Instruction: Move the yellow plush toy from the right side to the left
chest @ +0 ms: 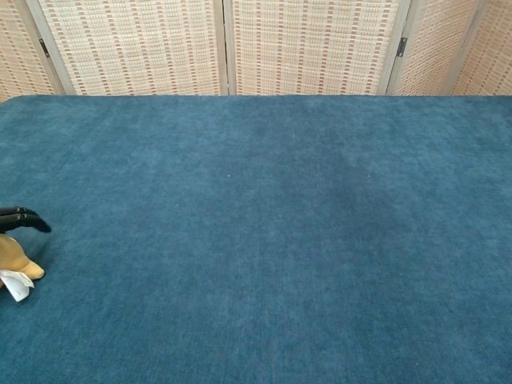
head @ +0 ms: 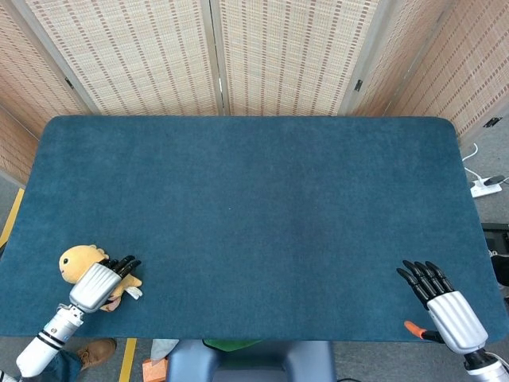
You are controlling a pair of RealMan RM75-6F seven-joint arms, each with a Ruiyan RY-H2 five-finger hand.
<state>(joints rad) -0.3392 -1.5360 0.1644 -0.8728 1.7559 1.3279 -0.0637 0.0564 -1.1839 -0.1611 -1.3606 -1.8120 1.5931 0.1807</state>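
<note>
The yellow plush toy [head: 78, 261] lies near the front left corner of the blue table [head: 254, 199]. In the chest view only its tail end and white tag [chest: 14, 264] show at the left edge. My left hand [head: 97, 284] lies over the toy's back half, with its dark fingers [chest: 22, 218] stretched out and spread just above the plush rather than curled on it. My right hand [head: 441, 301] hovers at the front right edge of the table, fingers apart and holding nothing.
Woven folding screens [head: 278, 56] stand behind the table's far edge. A power strip [head: 485, 187] lies on the floor to the right. A shoe [head: 95, 350] shows below the front left corner.
</note>
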